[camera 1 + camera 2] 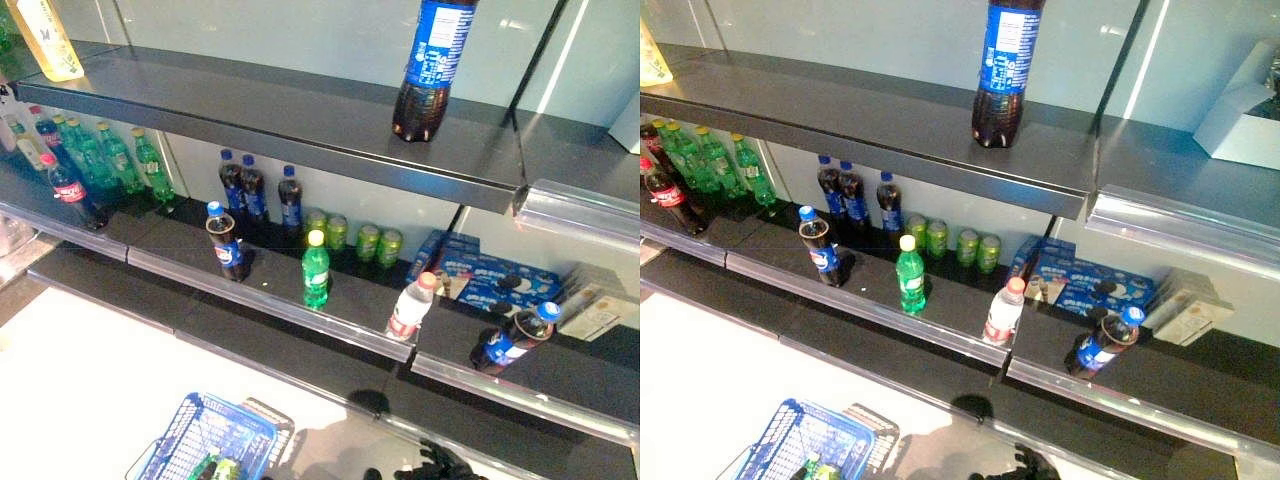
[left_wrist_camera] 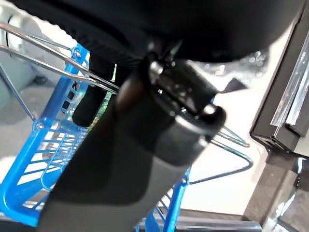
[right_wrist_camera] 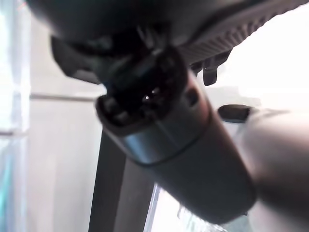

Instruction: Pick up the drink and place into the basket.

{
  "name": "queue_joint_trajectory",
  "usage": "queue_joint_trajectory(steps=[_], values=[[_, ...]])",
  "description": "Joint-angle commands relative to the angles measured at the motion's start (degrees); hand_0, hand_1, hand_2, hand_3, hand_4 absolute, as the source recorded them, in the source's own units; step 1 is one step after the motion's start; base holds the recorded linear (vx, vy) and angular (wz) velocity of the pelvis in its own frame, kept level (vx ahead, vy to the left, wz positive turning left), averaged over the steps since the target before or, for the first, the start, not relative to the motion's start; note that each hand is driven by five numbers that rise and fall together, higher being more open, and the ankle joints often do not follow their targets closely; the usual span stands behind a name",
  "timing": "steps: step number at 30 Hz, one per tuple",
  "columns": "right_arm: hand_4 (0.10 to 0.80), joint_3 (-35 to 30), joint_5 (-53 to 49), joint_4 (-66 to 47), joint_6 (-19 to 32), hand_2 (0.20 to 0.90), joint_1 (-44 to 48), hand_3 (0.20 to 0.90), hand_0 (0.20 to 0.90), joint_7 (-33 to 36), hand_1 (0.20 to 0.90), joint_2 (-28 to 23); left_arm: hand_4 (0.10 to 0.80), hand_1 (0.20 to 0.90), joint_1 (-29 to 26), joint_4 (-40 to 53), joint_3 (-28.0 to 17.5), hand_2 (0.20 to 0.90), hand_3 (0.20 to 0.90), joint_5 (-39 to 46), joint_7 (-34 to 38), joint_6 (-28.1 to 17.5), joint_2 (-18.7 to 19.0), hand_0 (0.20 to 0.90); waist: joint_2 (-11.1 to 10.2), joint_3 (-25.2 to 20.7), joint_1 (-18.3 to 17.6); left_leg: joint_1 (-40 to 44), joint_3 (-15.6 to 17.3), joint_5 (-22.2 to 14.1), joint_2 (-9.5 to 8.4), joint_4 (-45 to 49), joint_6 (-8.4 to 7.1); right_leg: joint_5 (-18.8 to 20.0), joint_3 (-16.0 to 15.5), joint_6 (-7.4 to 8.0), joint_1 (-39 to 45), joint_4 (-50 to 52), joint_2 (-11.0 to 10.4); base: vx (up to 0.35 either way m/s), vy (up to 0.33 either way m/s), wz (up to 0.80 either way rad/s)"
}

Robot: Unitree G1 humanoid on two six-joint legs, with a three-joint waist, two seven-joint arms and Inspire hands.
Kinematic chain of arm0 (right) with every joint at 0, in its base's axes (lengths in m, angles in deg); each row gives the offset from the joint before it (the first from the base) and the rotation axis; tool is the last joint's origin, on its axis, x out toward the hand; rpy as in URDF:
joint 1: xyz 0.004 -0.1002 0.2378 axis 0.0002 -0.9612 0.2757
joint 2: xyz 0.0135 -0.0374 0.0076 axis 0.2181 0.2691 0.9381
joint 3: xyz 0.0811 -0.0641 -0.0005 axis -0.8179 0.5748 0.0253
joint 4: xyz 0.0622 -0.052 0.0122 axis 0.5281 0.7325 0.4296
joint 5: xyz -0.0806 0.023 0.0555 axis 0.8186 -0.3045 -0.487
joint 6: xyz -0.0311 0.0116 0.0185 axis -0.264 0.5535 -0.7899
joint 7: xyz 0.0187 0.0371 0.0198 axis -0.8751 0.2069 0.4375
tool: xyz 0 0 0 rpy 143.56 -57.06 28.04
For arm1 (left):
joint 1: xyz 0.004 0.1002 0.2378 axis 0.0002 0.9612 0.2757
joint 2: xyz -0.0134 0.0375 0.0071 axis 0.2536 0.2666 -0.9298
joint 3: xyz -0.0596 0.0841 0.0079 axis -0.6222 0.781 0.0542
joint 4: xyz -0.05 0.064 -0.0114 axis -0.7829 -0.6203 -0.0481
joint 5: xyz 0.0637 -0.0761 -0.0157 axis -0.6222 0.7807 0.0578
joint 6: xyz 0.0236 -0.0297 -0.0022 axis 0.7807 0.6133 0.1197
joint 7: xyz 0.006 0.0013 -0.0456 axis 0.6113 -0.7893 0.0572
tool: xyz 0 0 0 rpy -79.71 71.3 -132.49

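Observation:
The blue basket [image 1: 205, 440] hangs low at the front left and holds a green drink [image 1: 215, 468]. My left hand [image 2: 145, 145] is shut on its thin wire handles [image 2: 48, 58]. My right hand [image 1: 440, 465] is low at the front, below the shelf edge, with fingers relaxed and holding nothing. On the middle shelf [image 1: 290, 310], near its front edge, stand a cola bottle [image 1: 226, 243], a green bottle [image 1: 316, 268] and a white bottle with a pink cap [image 1: 411, 306]. Another cola bottle [image 1: 515, 340] stands upright at the right.
A large cola bottle [image 1: 430, 65] stands on the top shelf [image 1: 300, 120]. Green bottles [image 1: 120, 160], dark bottles [image 1: 255, 190] and green cans [image 1: 355, 238] line the back of the middle shelf. Blue biscuit boxes [image 1: 480, 275] lie at the right.

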Motion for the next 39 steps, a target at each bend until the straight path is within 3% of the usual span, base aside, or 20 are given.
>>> queue_joint_trajectory(steps=[1, 7, 11, 24, 30, 39], values=[[0.8, 2.7, 2.7, -19.2, 2.3, 0.9, 3.2, 0.9, 0.9, -6.4, 0.9, -3.9, 0.1, 0.3, -1.9, 6.5, -0.5, 0.3, 0.2, -1.4, -1.5, -1.9, 0.3, 0.3, -2.2, 0.8, -1.6, -1.2, -2.4, 0.3, -1.92, 0.9, 2.01, -0.8, -2.9, 2.92, 2.7, 1.5, -4.5, 0.018, 0.038, 0.02], [0.8, 1.0, 3.9, -32.9, 7.3, 0.9, 1.9, 0.9, 0.9, -9.4, 0.9, -9.5, 0.1, 0.3, 0.3, 7.5, -1.5, 0.3, 0.2, -1.3, -1.9, -1.6, 0.7, 0.3, -2.2, 0.1, -2.0, -0.5, -1.6, -0.1, -2.08, 0.5, 2.29, -1.1, -2.8, 3.4, 3.1, 1.4, -4.8, 0.005, 0.019, 0.01], [0.8, -4.9, -1.5, -46.5, 12.4, 0.9, 2.3, 0.9, 0.9, -9.7, 0.9, -12.2, 0.1, 0.3, 1.6, 7.4, -2.3, 0.3, 0.2, -1.7, -1.8, -2.4, -0.7, 0.3, -2.2, -0.9, -2.7, 0.3, -0.4, -0.6, -2.04, 0.2, 2.65, -1.2, -2.1, 3.82, 3.4, 1.1, -5.1, 0.026, 0.046, -0.01], [0.8, -16.7, 1.4, -58.7, 24.6, 0.9, 2.3, 0.9, 0.9, 10.4, 0.9, -10.1, 0.1, 0.3, 3.0, 8.0, -3.0, 0.3, 0.2, -2.3, -0.9, -4.0, -4.4, 0.3, -1.2, -2.5, -4.2, 1.2, 2.4, -1.8, -1.32, 0.4, 3.11, -1.7, 0.0, 3.91, 3.3, 0.8, -5.1, 0.016, 0.021, -0.04], [0.8, -18.3, 2.3, -58.6, 24.9, 0.9, 0.9, 0.9, 0.9, 16.9, 0.9, -8.9, 0.1, 0.3, 3.7, 7.9, -3.4, 0.3, 0.2, -3.1, -1.3, -4.2, -5.1, 0.3, -1.1, -2.5, -4.5, 1.3, 3.1, -1.9, -1.17, 0.8, 2.98, -1.8, 0.4, 3.87, 3.3, 0.8, -5.1, 0.015, -0.001, -0.08], [0.8, -16.2, 1.9, -56.8, 22.2, 0.9, 0.2, 0.9, 0.9, 17.9, 0.9, -9.4, 0.1, 0.3, 3.8, 9.0, -2.5, 0.3, 0.2, -3.0, -1.6, -3.9, -5.0, 0.3, -1.0, -1.2, -4.4, 0.4, 2.6, -2.7, -1.55, 3.1, 3.14, -2.4, 0.3, 3.48, 3.1, 1.9, -5.2, 0.003, 0.001, -0.01]])
